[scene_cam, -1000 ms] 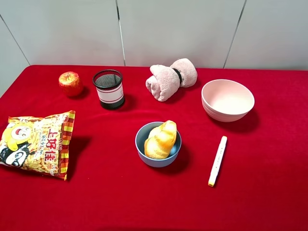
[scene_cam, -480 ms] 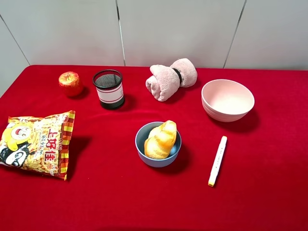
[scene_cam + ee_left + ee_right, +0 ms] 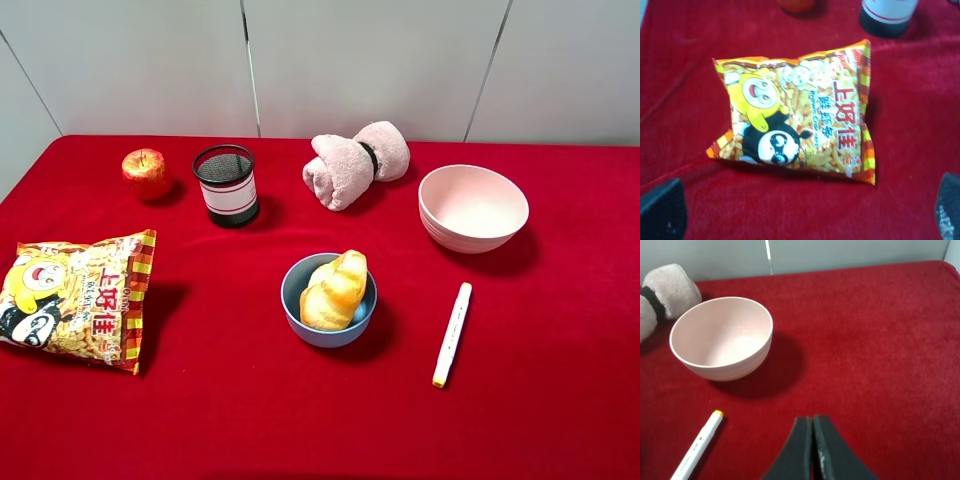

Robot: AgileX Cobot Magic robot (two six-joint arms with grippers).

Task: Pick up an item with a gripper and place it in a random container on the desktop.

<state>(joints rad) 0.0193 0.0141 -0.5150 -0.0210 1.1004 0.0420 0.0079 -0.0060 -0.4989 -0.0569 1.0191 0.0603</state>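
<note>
You get no visible change in the exterior high view against the frames from a second and half a second ago; every object sits where it sat, and neither arm shows in that view. The bread roll [image 3: 334, 289] lies in the light-blue bowl [image 3: 296, 300], tilted, its upper end poking above the rim; the bowl stands near the middle of the red cloth [image 3: 230, 400].

Around it: white marker [image 3: 452, 333] with a yellow cap end lies to the bowl's right, apart from it; pink bowl [image 3: 472, 207] sits behind the marker; rolled pink towel [image 3: 354, 162] is at the back centre; black mesh cup [image 3: 226, 184] stands upright left of the towel; apple [image 3: 146, 172] sits left of the cup; snack bag [image 3: 75, 295] lies flat at the left edge.

Left gripper [image 3: 805, 212]: your wrist view shows only the two dark fingertips [image 3: 662, 210] at the frame corners, spread wide, nothing between them, the snack bag ahead.

Right gripper [image 3: 813, 450]: fingers pressed together, holding nothing, above bare cloth; the pink bowl and marker lie ahead of it.
</note>
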